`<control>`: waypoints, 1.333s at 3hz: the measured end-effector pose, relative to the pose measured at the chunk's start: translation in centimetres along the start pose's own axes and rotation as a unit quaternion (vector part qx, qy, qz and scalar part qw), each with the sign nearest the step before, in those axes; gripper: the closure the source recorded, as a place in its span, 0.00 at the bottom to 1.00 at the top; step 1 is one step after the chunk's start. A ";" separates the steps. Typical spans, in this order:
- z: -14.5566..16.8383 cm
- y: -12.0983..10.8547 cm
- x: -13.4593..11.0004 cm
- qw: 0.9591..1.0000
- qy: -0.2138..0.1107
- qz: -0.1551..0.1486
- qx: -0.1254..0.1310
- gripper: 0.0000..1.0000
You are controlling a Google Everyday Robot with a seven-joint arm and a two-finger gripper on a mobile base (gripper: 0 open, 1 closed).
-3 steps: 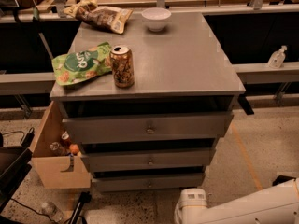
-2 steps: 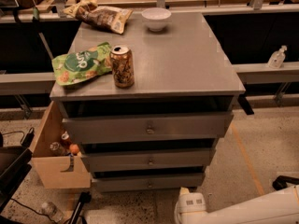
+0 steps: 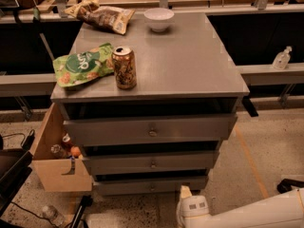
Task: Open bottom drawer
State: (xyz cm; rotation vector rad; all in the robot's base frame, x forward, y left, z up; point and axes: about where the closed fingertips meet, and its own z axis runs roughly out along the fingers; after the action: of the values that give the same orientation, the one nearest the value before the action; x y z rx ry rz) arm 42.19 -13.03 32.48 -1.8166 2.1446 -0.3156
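Note:
The bottom drawer (image 3: 151,185) is the slimmest, lowest grey front of the cabinet, with a small round knob at its centre, and it looks pushed in. My white arm comes in from the bottom right. Its gripper (image 3: 186,196) end sits low, just in front of and below the drawer's right part, a little right of the knob, apart from it.
Above are the middle drawer (image 3: 152,163) and the top drawer (image 3: 150,130). On the cabinet top (image 3: 190,61) lie a green snack bag (image 3: 80,69), a can (image 3: 124,67), a brown bag (image 3: 102,15) and a white bowl (image 3: 158,19). A cardboard box (image 3: 54,163) stands at the left.
The white end of my arm has sunk slightly and shifted a touch left. All three drawers look the same as before.

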 end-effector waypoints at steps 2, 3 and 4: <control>4.2 -3.8 1.1 0.997 -0.031 -0.065 0.030 0.00; 6.7 -5.3 2.5 0.995 -0.030 -0.088 0.044 0.00; 9.3 -5.8 4.0 0.995 -0.013 -0.092 0.045 0.00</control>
State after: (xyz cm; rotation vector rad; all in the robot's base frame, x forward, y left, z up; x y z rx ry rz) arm 50.40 -17.64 25.59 -1.9588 1.9155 -0.4224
